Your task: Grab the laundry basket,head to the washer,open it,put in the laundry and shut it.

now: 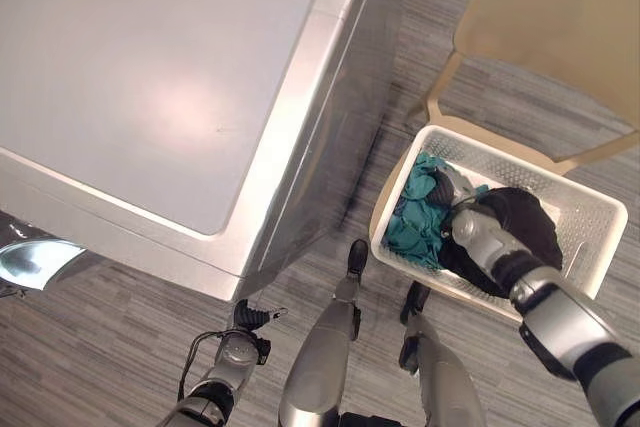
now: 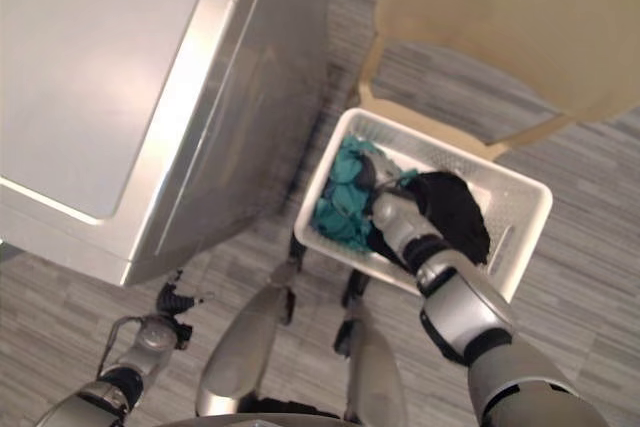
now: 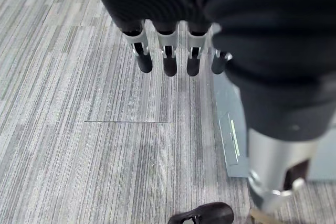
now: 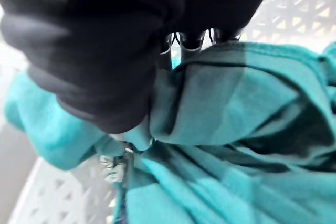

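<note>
Grey striped carpet under washer, white basket, beige chair.

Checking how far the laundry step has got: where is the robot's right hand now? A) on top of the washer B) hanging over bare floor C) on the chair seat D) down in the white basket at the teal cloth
D: the right hand reaches into the white laundry basket, its fingers buried in the teal cloth.

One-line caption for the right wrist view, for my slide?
Right hand closing on crumpled teal cloth inside white plastic lattice basket.
</note>
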Robot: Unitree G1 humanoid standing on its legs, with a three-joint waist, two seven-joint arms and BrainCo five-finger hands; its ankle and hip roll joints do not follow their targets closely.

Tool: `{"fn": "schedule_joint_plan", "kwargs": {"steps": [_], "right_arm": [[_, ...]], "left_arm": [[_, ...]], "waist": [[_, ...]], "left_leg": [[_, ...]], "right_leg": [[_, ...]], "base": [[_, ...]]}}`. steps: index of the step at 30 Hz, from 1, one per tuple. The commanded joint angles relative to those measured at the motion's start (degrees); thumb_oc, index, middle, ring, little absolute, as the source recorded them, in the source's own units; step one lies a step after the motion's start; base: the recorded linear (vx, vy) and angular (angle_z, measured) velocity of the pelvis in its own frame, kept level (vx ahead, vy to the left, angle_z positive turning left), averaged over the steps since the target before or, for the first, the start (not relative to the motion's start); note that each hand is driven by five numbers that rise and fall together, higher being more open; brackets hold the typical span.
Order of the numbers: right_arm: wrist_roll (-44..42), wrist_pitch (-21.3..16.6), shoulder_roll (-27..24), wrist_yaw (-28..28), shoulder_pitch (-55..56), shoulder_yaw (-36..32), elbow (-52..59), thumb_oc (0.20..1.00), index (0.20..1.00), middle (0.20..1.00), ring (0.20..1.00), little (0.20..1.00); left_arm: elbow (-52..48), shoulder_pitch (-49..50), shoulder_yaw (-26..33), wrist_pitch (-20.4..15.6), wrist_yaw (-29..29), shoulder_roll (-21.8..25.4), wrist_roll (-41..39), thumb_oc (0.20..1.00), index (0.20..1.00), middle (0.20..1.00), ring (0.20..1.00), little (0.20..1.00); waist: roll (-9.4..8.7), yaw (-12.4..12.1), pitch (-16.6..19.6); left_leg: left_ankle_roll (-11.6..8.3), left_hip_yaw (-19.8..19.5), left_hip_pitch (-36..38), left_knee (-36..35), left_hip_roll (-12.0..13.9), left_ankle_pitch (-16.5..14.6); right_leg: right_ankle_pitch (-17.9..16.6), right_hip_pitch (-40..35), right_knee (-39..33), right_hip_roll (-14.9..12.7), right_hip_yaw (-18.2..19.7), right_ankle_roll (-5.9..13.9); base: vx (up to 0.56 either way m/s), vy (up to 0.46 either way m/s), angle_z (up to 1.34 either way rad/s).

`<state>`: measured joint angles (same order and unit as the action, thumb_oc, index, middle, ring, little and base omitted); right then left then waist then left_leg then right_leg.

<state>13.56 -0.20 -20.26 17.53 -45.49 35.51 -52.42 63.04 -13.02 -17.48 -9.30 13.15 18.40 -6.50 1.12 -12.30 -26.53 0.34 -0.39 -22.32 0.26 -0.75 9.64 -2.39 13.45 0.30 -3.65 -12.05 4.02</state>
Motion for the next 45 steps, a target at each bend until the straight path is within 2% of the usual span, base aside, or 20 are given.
{"fn": "schedule_joint_plan", "kwargs": {"steps": [1,9,13,16,20,22,24,25,27,28,31,32,33,35,37,38,40,41,42,45], "right_arm": [[-5.0,-3.0,0.5,0.0,4.5,-2.5,5.8,0.200,0.200,0.200,0.200,0.200],[-22.4,-8.3,-0.2,-8.2,23.5,-16.4,29.9,0.200,0.200,0.200,0.200,0.200],[-25.6,-9.1,-2.3,-12.6,29.0,-19.5,38.9,0.200,0.200,0.200,0.200,0.200],[-26.5,-9.5,-3.1,-14.2,30.8,-20.3,42.1,0.200,0.200,0.200,0.200,0.200],[-27.9,-11.4,-4.2,-15.4,33.2,-22.5,48.1,0.200,0.200,0.200,0.200,0.200],[-26.8,-12.0,-4.1,-15.0,34.8,-24.4,51.2,0.200,0.200,0.200,0.200,0.200],[-25.9,-12.2,-4.1,-14.2,34.7,-25.0,52.1,0.200,0.200,0.200,0.200,0.200],[-26.4,-12.3,-3.4,-13.4,33.5,-24.9,51.8,0.200,0.200,0.200,0.200,0.200],[-27.0,-12.2,-3.1,-12.4,33.2,-25.6,52.1,0.200,0.200,0.200,0.200,0.200],[-27.3,-12.3,-3.4,-12.1,32.9,-26.0,52.2,0.200,0.200,0.200,0.200,0.200],[-27.4,-12.3,-3.9,-11.5,32.7,-26.4,52.7,0.200,0.200,0.200,0.200,0.200],[-27.5,-12.1,-4.4,-11.1,32.5,-26.7,53.8,0.200,0.200,0.200,0.200,0.200],[-27.5,-12.1,-4.4,-11.1,32.5,-26.7,53.8,0.200,0.200,0.200,0.200,0.200],[-28.4,-12.5,-4.6,-11.1,31.7,-26.5,56.2,0.200,0.200,0.200,0.200,0.200],[-29.0,-12.9,-4.6,-11.4,31.3,-26.1,57.7,0.200,0.200,0.200,0.200,0.200],[-29.0,-12.9,-4.6,-11.4,31.3,-26.2,57.7,0.200,0.200,0.200,0.200,0.200],[-29.7,-13.6,-4.6,-11.8,30.4,-25.2,59.0,0.200,0.200,0.200,0.200,0.200],[-29.4,-13.6,-4.9,-12.1,29.6,-24.6,60.4,0.200,0.200,0.200,0.200,0.200],[-29.6,-13.5,-4.8,-12.1,29.2,-24.4,61.1,0.200,0.200,0.200,0.200,0.200],[-30.4,-13.7,-4.6,-12.4,28.1,-23.1,62.1,0.200,0.200,0.200,0.200,0.200]], "left_arm": [[1.5,2.5,0.6,0.7,0.3,0.3,-0.7,1.000,1.000,1.000,1.000,1.000],[1.2,9.2,7.2,2.6,-2.1,-0.7,-0.4,1.000,1.000,1.000,1.000,1.000],[1.9,11.6,9.2,3.5,-3.5,-0.4,0.5,1.000,1.000,1.000,1.000,1.000],[1.3,12.2,9.3,3.5,-3.8,-0.2,0.6,1.000,1.000,1.000,1.000,1.000],[-2.3,12.2,9.2,3.2,-4.1,1.3,0.9,1.000,1.000,1.000,1.000,1.000],[-6.6,12.8,9.2,2.8,-4.3,1.8,0.6,1.000,1.000,1.000,1.000,1.000],[-9.1,13.2,9.2,2.3,-4.4,2.0,0.0,1.000,1.000,1.000,1.000,1.000],[-13.4,13.7,9.1,1.6,-4.3,1.9,-1.5,1.000,1.000,1.000,1.000,1.000],[-19.4,15.0,9.0,1.3,-4.1,2.0,-3.0,1.000,1.000,1.000,1.000,1.000],[-22.9,16.0,8.8,1.2,-4.3,2.0,-3.1,1.000,1.000,1.000,1.000,1.000],[-28.2,16.8,8.2,1.0,-4.4,2.4,-2.6,1.000,1.000,1.000,1.000,1.000],[-33.1,16.4,7.3,0.3,-5.2,2.9,-2.6,1.000,1.000,1.000,1.000,1.000],[-33.2,16.5,7.3,0.3,-5.3,2.9,-2.6,1.000,1.000,1.000,1.000,1.000],[-41.5,15.4,6.0,-0.9,-5.5,4.9,-0.6,1.000,1.000,1.000,1.000,1.000],[-45.8,14.1,4.9,-1.9,-5.3,5.8,0.3,1.000,1.000,1.000,1.000,1.000],[-45.9,14.1,4.9,-1.9,-5.3,5.8,0.3,1.000,1.000,1.000,1.000,1.000],[-49.0,12.1,3.0,-2.7,-5.0,6.2,1.1,1.000,1.000,1.000,1.000,1.000],[-50.6,9.9,0.5,-3.0,-5.3,6.7,2.9,1.000,1.000,1.000,1.000,1.000],[-51.6,8.9,-1.0,-3.2,-5.6,6.6,3.2,1.000,1.000,1.000,1.000,1.000],[-52.5,7.9,-2.9,-3.2,-5.7,5.9,3.4,1.000,1.000,1.000,1.000,1.000]], "waist": [[-1.87,0.1,4.6],[-4.15,4.4,10.8],[-4.49,6.1,13.7],[-4.34,6.6,14.1],[-3.39,7.2,13.8],[-3.76,6.2,15.7],[-4.00,5.5,16.4],[-4.03,4.1,16.6],[-3.44,2.9,16.4],[-2.93,2.5,16.2],[-2.32,2.6,15.4],[-2.61,3.1,14.7],[-2.63,3.2,14.7],[-3.92,4.3,14.9],[-4.90,5.0,15.4],[-4.86,5.1,15.5],[-5.63,6.2,16.5],[-5.46,7.6,18.1],[-5.13,8.3,19.0],[-4.69,9.3,20.3]], "left_leg": [[-3.20,-0.5,0.1,-1.9,-0.4,-3.0],[-1.28,1.7,9.1,-2.0,-0.7,-6.6],[-0.66,2.9,13.3,-2.6,-0.7,-7.7],[-0.54,3.4,14.8,-3.1,-0.3,-7.5],[-0.20,2.3,13.4,-2.1,0.6,-5.6],[-0.27,1.3,11.5,-1.6,0.0,-4.3],[-0.48,0.9,9.9,-1.2,-0.2,-3.6],[-1.61,0.2,7.6,-0.8,-0.2,-1.8],[-3.26,-0.7,5.3,-1.1,0.0,0.9],[-4.12,-1.3,4.6,-1.9,0.1,1.9],[-5.19,-1.7,3.8,-3.4,-0.3,1.3],[-4.91,-0.7,4.0,-2.3,-0.6,-1.1],[-4.90,-0.8,4.0,-2.2,-0.7,-1.2],[-3.53,-1.0,6.1,4.2,-0.6,-4.6],[-3.28,-1.1,8.2,6.9,-0.3,-7.6],[-3.29,-1.2,8.0,6.9,-0.3,-7.5],[-3.43,-0.9,11.1,7.8,0.8,-10.1],[-3.71,0.2,15.5,5.3,2.5,-11.2],[-3.71,0.9,16.3,3.0,3.1,-10.3],[-3.99,0.8,18.3,-2.1,3.0,-9.4]], "right_leg": [[2.3,3.6,3.2,-3.1,2.9,2.24],[2.3,-3.9,2.4,-3.7,4.0,3.37],[2.1,-6.3,2.2,-3.7,5.1,4.00],[2.2,-6.3,4.1,-3.5,5.9,4.12],[7.9,-6.8,16.8,1.1,10.5,2.80],[10.3,-10.2,21.1,4.8,14.4,1.81],[11.5,-12.5,19.2,6.2,16.0,1.15],[14.9,-14.6,14.9,7.4,16.7,-1.31],[15.7,-15.7,10.1,9.2,17.4,-3.08],[15.4,-15.5,8.5,10.1,17.1,-3.58],[14.3,-14.7,7.6,10.2,15.2,-3.75],[12.8,-14.1,6.7,9.1,13.2,-3.50],[12.8,-14.2,6.6,9.1,13.2,-3.49],[10.3,-13.3,4.2,6.2,9.5,-2.82],[9.6,-12.9,3.4,4.5,7.6,-2.44],[9.4,-12.8,3.3,4.6,7.5,-2.44],[8.8,-12.3,2.7,3.2,5.6,-2.06],[8.9,-12.2,2.2,2.8,3.7,-1.81],[8.7,-12.2,1.8,2.9,2.8,-1.61],[8.3,-12.8,1.0,2.8,1.8,-1.29]], "base": [[0.10,-0.014,0.10],[0.10,0.048,-0.11],[0.08,0.070,-0.28],[-0.04,0.021,-0.30],[-0.19,-0.045,-0.04],[-0.20,-0.138,0.49],[-0.18,-0.163,0.42],[-0.34,-0.282,0.15],[-0.35,-0.278,0.07],[-0.22,-0.176,0.52],[-0.25,-0.114,0.74],[-0.30,-0.078,0.53],[-0.38,-0.052,0.60],[-0.29,-0.014,1.03],[-0.15,0.012,0.74],[-0.10,0.019,0.56],[-0.07,0.081,0.63],[-0.03,0.152,0.64],[0.03,0.160,0.78],[0.03,0.081,0.80]]}}
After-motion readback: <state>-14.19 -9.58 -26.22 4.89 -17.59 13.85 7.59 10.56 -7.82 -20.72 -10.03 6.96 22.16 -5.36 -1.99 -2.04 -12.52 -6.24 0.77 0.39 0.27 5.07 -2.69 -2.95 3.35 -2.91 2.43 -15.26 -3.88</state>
